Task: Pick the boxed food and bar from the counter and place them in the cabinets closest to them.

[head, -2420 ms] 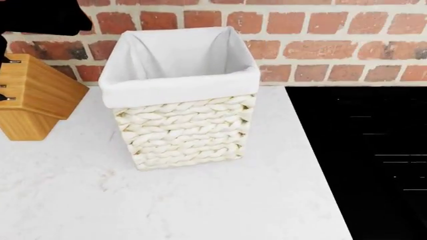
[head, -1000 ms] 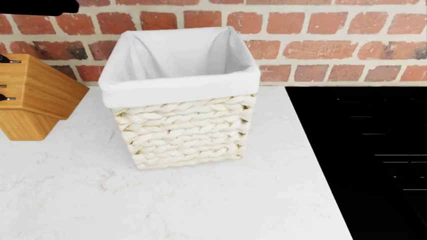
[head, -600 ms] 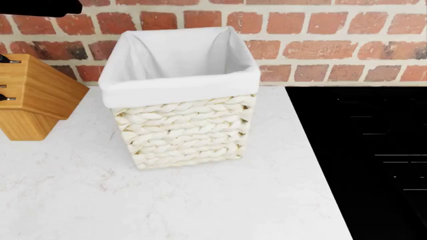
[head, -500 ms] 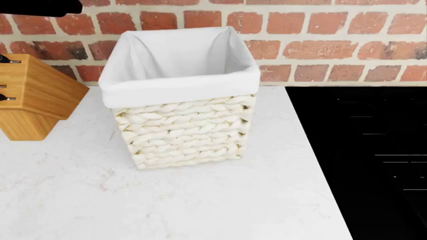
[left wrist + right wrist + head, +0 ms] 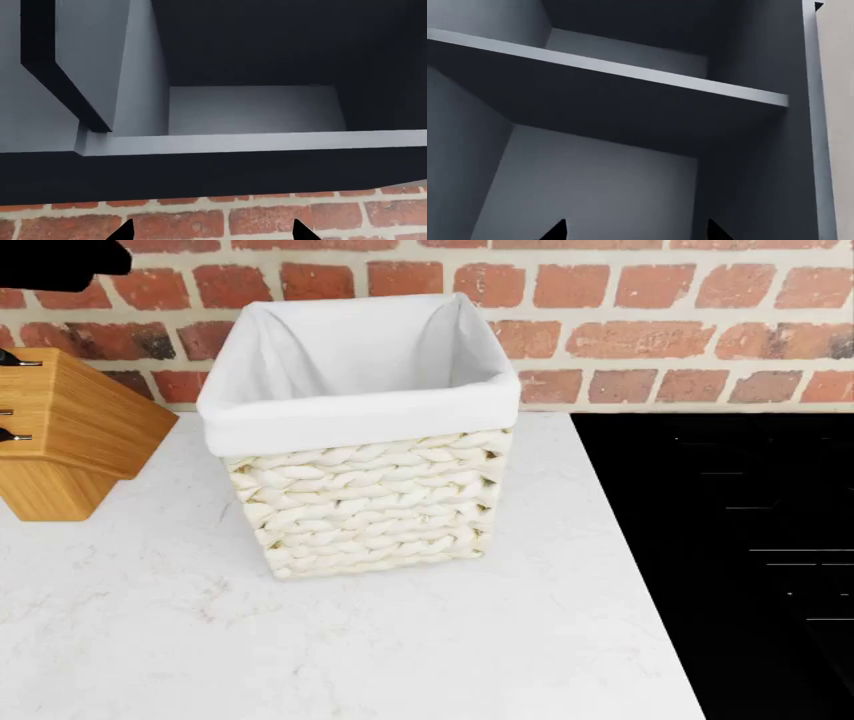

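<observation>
Neither the boxed food nor the bar shows in any view. The white counter fills the lower part of the head view. My left gripper is open with nothing between its dark fingertips; it faces the brick wall just below an open grey cabinet. In the right wrist view my right gripper is open and empty too, pointing into another grey cabinet with a shelf. Only a dark piece of my left arm shows in the head view, at the top left corner.
A woven basket with a white liner stands on the counter against the brick wall. A wooden knife block sits at the left. The black stovetop borders the counter on the right. A cabinet door hangs open.
The dark piece of my left arm at the top left of the head view has drawn back to the left and shows less. Basket, knife block and counter have not moved.
</observation>
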Robot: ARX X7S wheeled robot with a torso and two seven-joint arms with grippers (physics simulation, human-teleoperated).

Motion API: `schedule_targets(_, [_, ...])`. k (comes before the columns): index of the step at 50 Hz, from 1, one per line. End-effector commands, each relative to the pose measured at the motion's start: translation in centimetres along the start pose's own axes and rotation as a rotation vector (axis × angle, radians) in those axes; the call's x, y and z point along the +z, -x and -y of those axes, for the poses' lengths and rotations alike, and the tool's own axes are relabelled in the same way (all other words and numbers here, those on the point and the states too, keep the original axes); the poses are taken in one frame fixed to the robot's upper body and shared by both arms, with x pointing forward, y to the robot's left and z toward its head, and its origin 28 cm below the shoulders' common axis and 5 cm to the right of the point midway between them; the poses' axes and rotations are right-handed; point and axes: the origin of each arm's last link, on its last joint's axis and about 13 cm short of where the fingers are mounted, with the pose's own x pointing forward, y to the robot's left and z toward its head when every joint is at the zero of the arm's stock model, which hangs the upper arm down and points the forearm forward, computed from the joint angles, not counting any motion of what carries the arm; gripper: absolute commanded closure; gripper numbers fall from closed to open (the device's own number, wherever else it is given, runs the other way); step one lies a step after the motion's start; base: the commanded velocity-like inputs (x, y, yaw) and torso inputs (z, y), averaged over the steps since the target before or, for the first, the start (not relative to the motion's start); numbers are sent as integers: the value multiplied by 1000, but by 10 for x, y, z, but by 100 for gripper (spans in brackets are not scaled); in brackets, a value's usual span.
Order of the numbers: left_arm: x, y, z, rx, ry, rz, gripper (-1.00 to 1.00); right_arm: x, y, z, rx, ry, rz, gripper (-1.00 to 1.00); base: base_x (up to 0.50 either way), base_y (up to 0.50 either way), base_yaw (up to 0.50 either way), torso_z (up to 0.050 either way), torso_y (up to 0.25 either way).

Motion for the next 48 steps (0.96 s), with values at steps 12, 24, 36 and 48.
schedule_targets(12, [8, 37, 6, -3, 43, 59, -100, -16, 67, 7, 91, -32, 61, -100, 0, 0, 0, 0, 0])
schedule_targets(24, [5, 47, 6, 9, 57, 63, -100, -21, 102, 11, 137, -59, 86, -100, 0, 0, 0, 0, 0])
schedule_targets(36, [10, 53, 7, -2, 75, 98, -100, -24, 126, 14, 161, -77, 112, -100, 0, 0, 0, 0, 0])
schedule_targets(48, [11, 58, 9, -15, 89, 140, -100, -29, 143, 14, 179, -82, 137, -100, 0, 0, 0, 0, 0])
